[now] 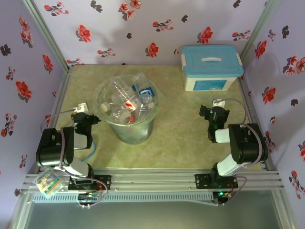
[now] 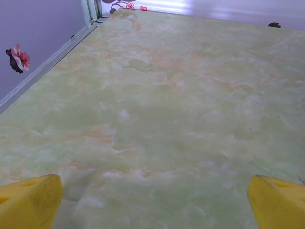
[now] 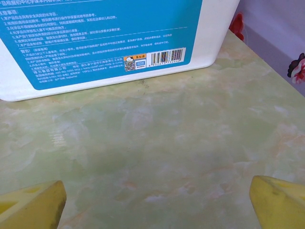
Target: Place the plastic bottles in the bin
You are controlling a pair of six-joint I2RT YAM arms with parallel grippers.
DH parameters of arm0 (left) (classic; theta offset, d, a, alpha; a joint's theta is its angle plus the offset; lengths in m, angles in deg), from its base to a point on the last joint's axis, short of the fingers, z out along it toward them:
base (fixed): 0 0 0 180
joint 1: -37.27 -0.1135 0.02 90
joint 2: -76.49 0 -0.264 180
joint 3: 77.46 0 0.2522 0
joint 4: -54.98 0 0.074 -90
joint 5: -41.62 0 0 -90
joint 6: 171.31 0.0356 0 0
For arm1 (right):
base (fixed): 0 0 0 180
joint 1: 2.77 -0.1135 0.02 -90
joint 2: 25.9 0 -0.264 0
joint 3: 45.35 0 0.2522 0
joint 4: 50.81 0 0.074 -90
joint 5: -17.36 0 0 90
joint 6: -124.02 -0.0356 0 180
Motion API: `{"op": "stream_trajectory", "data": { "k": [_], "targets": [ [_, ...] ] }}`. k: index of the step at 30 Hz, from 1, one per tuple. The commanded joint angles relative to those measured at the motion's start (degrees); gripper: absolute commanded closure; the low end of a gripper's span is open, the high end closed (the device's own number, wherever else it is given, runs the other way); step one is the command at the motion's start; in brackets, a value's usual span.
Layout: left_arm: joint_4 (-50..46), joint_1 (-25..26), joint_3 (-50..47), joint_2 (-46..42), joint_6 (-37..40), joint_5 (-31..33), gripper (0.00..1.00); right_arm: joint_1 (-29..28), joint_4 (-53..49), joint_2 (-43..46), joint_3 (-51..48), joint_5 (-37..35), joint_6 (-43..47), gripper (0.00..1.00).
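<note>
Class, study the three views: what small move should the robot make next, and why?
Probably none beyond leaving both arms parked near their bases. The plastic bottles in view all lie inside the bin, and the left gripper and right gripper stand open over bare table, holding nothing, so the job looks done.

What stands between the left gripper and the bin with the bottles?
Nothing visible. In the top view the open left gripper sits just left of the bin, with bare table between them. The plastic bottles lie inside the bin.
</note>
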Motion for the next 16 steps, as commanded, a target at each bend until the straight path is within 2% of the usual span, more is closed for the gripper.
{"op": "stream_trajectory", "data": {
  "k": [1, 16],
  "targets": [
    [1.7, 0.4, 1.0, -0.1, 1.8, 1.4, 0.0, 0.3, 1.9, 0.2, 0.8, 0.4, -0.9, 0.01],
    [1.1, 0.9, 2.5, 0.0, 2.0, 2.0, 0.0, 1.3, 1.1, 0.2, 1.1, 2.5, -1.3, 0.01]
  ]
}}
